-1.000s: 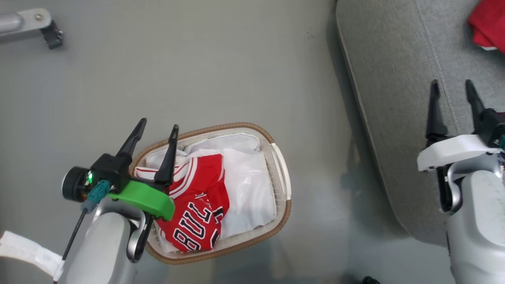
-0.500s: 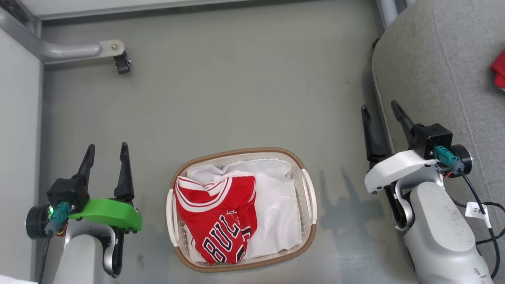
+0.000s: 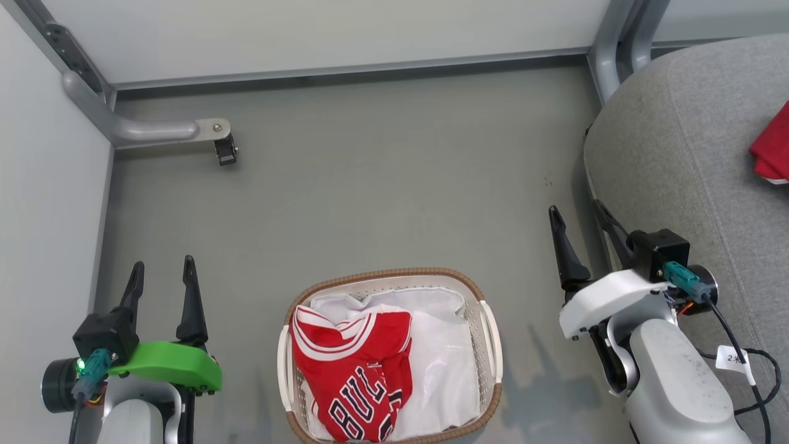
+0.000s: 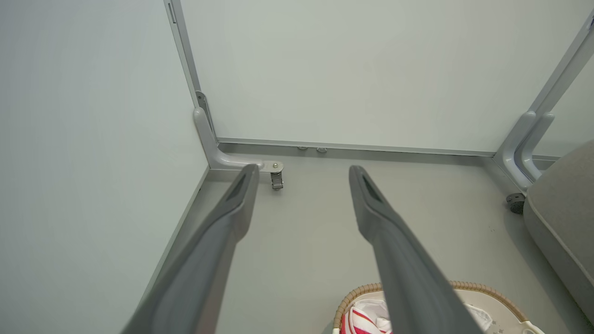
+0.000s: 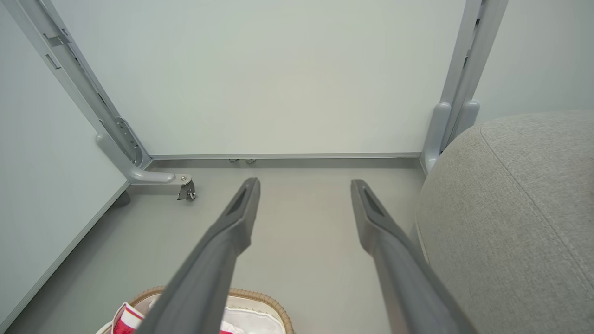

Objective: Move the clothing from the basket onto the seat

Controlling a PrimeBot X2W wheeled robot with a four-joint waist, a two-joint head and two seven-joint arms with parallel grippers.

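My left claw (image 3: 163, 264) and right claw (image 3: 576, 208) hang spread, empty, flanking the basket (image 3: 394, 272). 1 jersey (image 3: 354, 370) lies inside; next I should pinch it for the seat (image 3: 678, 154).

The jersey (image 3: 354, 376) is red with white-striped edges and black lettering outlined in white. The liner cloth (image 3: 444, 364) is plain white. The basket (image 3: 489, 320) is cream-white and dotted with perforations, with a brown woven rim. The seat (image 3: 678, 160) is grey fabric with stitched seams, and the second garment (image 3: 770, 151) on it is red with a white edge. The floor (image 3: 370, 197) is dull grey-green. The left gripper (image 3: 163, 264) has black fingers (image 3: 192, 302) on a green mount; the right gripper (image 3: 575, 208) has a white mount.
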